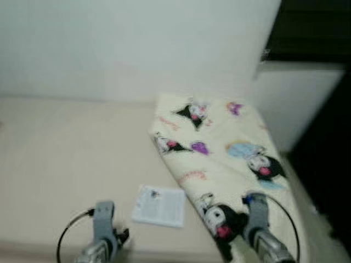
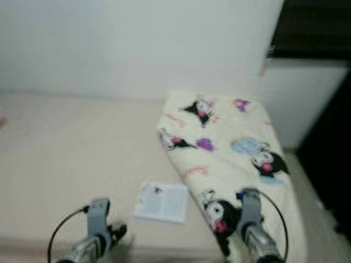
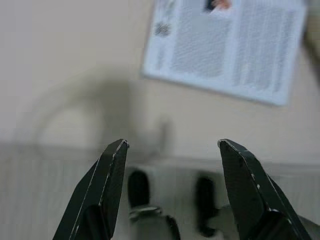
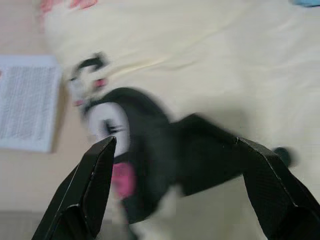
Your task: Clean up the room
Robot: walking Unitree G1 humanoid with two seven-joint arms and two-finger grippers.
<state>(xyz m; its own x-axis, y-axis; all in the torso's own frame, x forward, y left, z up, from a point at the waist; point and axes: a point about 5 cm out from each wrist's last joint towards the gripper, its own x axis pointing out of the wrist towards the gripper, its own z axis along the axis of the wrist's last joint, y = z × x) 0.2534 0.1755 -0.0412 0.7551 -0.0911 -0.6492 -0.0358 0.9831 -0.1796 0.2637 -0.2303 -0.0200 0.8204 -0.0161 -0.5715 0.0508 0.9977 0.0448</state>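
Print on the leaflet was too blurry for me to read. Left pincer and right pincer both gaped wide, empty, over the cartoon blanket.

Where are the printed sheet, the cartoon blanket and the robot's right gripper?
Printed sheet [image 1: 159, 205]: left eye view, middle of page.
Cartoon blanket [image 1: 225, 159]: left eye view, cream fabric.
Right gripper [image 4: 175, 190]: right wrist view, between open fingertips.

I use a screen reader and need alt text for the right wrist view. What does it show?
The right gripper, fingers open and empty, hangs over a cream blanket printed with cartoon characters, right above a black, white and pink figure. A printed paper sheet lies on the beige surface beside the blanket's edge.
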